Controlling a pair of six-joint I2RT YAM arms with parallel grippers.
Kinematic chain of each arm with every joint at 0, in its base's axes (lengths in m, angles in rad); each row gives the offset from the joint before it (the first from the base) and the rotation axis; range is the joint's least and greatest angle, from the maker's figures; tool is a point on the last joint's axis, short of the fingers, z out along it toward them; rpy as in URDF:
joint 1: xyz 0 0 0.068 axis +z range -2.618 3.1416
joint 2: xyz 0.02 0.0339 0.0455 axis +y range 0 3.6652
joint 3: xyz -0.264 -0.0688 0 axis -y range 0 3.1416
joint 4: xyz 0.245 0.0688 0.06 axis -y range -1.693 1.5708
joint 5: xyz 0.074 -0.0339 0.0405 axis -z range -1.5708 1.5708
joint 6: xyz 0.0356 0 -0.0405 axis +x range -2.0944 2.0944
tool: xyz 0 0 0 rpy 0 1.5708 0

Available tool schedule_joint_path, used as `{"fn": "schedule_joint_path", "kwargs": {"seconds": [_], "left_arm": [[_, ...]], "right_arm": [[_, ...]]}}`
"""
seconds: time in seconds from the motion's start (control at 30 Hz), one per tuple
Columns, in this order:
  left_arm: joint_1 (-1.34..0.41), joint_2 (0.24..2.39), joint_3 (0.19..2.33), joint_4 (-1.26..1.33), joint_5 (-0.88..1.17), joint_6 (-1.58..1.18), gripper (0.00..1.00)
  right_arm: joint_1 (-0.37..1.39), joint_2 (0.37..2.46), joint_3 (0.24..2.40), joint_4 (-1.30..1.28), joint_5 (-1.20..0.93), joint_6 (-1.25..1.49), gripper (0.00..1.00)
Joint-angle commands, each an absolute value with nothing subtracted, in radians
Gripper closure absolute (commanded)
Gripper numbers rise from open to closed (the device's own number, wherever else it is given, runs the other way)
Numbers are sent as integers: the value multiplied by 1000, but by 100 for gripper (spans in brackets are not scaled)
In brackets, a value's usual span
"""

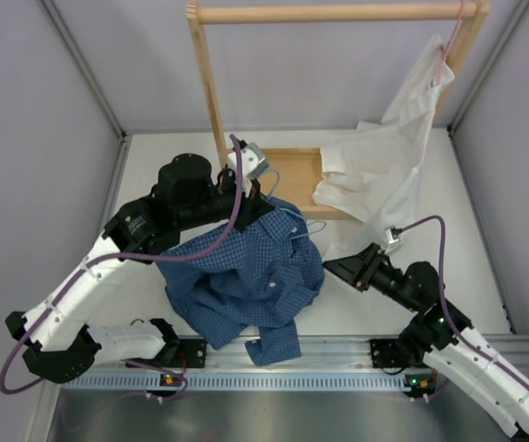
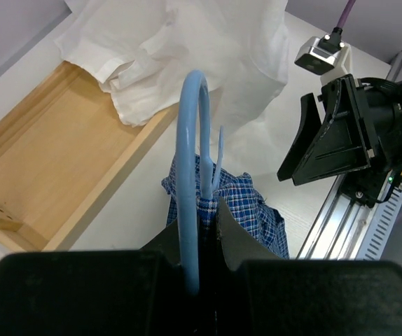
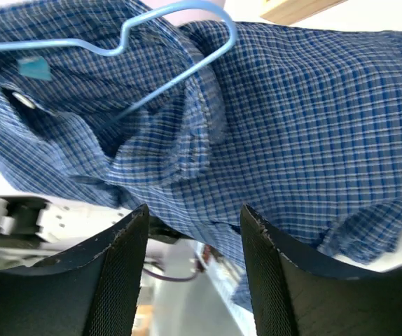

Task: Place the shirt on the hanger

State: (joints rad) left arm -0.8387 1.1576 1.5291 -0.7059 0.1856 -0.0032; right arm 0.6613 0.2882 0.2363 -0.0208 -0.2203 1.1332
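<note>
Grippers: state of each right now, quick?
Left gripper: closed on the hanger, at its hook.
Right gripper: open, nothing between the jaws, facing the shirt.

Left claw (image 2: 199,224) clamped; right claw (image 3: 194,213) parted (partway).

In the left wrist view the left tool (image 2: 201,227) is a dark blur around the hanger (image 2: 188,175), whose lower part sinks out of sight between the jaws. From above, the shirt covers only part of the wire. In the right wrist view the hanger's left end runs off the picture's edge, and one leg passes under cloth. The white shirt (image 1: 380,175) hides most of the pink hanger (image 1: 445,55).
</note>
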Motion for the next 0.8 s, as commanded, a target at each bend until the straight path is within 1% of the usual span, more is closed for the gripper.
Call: {"fn": "schedule_joint_path", "kwargs": {"seconds": [0.0,0.13,0.17,0.23,0.47,0.6,0.73,0.77], "left_arm": [[-839,1129,1503,-571,127,-51,100],[-839,1121,1460,-513,133,-72,100],[-839,1120,1450,-503,133,-77,100],[-839,1120,1439,-480,130,-87,100],[-839,1126,1419,-443,153,-86,100],[-839,1114,1393,-413,175,-84,100],[-839,1091,1370,-385,170,-84,100],[-839,1083,1370,-382,167,-84,100]], "right_arm": [[678,304,250,209,-221,1313,48],[695,345,221,231,-140,1353,51],[698,354,209,250,-129,1385,54],[709,382,180,274,-111,1413,57],[753,462,189,334,-89,1417,55],[770,506,161,416,-57,1437,56],[776,647,160,573,-77,1459,57],[778,669,160,596,-71,1463,59]]}}
